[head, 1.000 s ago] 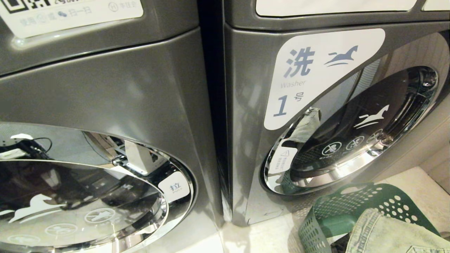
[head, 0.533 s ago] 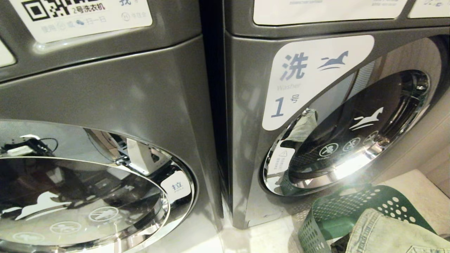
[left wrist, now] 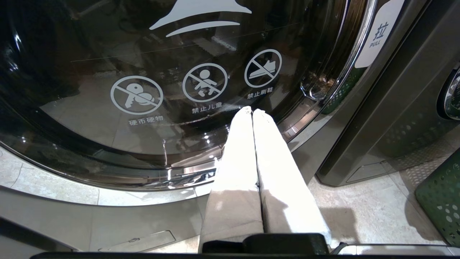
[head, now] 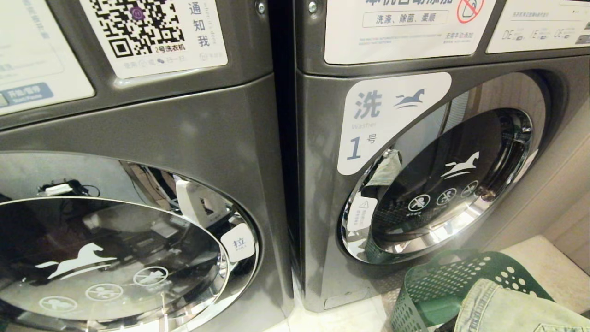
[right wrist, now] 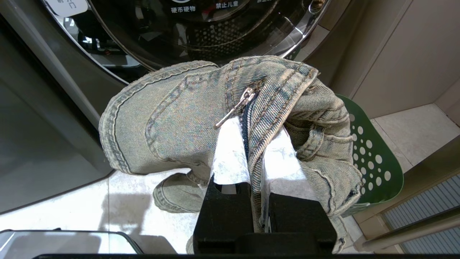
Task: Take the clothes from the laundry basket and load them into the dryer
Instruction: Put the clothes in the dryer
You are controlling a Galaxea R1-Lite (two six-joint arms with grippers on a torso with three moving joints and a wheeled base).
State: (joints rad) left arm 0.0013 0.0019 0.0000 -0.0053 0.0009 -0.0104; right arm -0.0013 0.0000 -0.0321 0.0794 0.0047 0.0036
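The right gripper (right wrist: 251, 144) is clamped on the denim jeans (right wrist: 179, 118) at the zip fly, the garment hanging over the green laundry basket (right wrist: 366, 158) just before the right-hand machine's door (head: 442, 184). That door is shut, as is the left machine's door (left wrist: 161, 79). The left gripper (left wrist: 252, 112) has its fingers pressed together, empty, close to the left door's glass. Judgement: no load can go in until a door is opened. The free left gripper should go for the pull tab (left wrist: 379, 34) at the door rim — hook behind it and swing wide. Meanwhile the jeans should be kept high, so the trailing leg clears the floor (right wrist: 151, 201).
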